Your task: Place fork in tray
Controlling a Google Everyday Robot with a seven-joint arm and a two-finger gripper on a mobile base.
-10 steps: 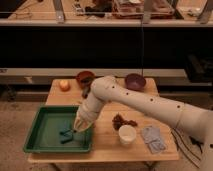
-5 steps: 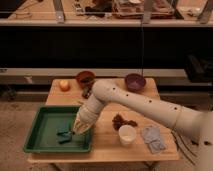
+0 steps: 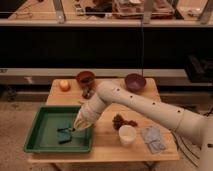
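Camera view: wooden bench [image 3: 106, 144] with the green tray [image 3: 34, 134] at its front-left corner, long side along the front edge. White arm [image 3: 145, 107] came in from the right edge and sloped down to the left over the tray's right half. The pincer [image 3: 74, 130] hung above the tray, over the middle of its floor; whether it was spread or pinching something, cannot tell. Two dark slim shapes [image 3: 64, 132] showed just left of the pincer tip, the lower one on the tray floor. The fork could not be picked out from them.

Far-left corner: orange round fruit [image 3: 64, 85]. Far edge: reddish bowl [image 3: 85, 77], purple bowl [image 3: 135, 81]. Front-right area: white cup [image 3: 127, 135], brown clump [image 3: 123, 121] just behind it, grey-blue packet [image 3: 152, 139] beside the cup.
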